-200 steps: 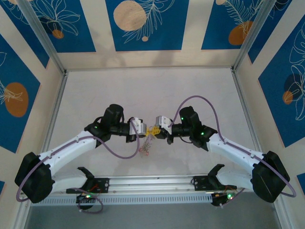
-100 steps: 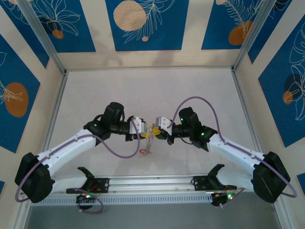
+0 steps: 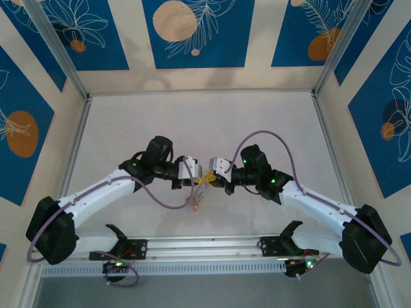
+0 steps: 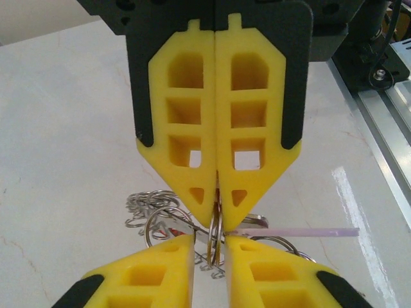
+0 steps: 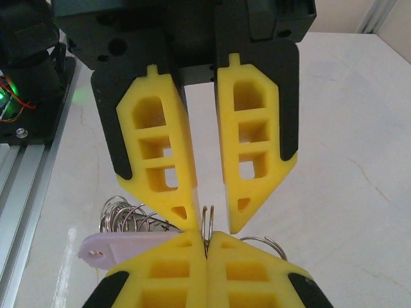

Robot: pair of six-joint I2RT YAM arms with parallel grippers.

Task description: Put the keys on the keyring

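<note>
From above, the left gripper [image 3: 200, 174] and the right gripper [image 3: 212, 174] meet tip to tip over the counter [image 3: 270, 128], with the keys [image 3: 194, 201] dangling beneath. We judge the threading begun but not finished.

The left wrist view adds what the top view blurs: the right gripper [image 4: 217, 204] is pressed together on the edge-on keyring [image 4: 216, 228], and a whitish-pink key [image 4: 298, 231] juts sideways.

The right wrist view shows us the left gripper [image 5: 212, 224] slightly apart, straddling that ring unclamped.
</note>
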